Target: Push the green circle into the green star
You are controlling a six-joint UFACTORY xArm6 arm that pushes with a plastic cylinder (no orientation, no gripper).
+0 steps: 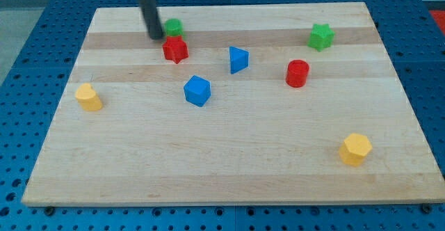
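The green circle [174, 28] sits near the top of the wooden board, left of centre. The green star [321, 37] lies far off at the view's upper right. My tip [154, 35] is just left of the green circle, very close to it or touching it. A red star [175, 49] lies directly below the green circle, almost touching it.
A blue triangle [238, 59] and a blue cube [197, 90] lie mid-board. A red cylinder [297, 73] sits below and left of the green star. A yellow block [88, 97] is at the left, a yellow hexagon [355, 149] at the lower right.
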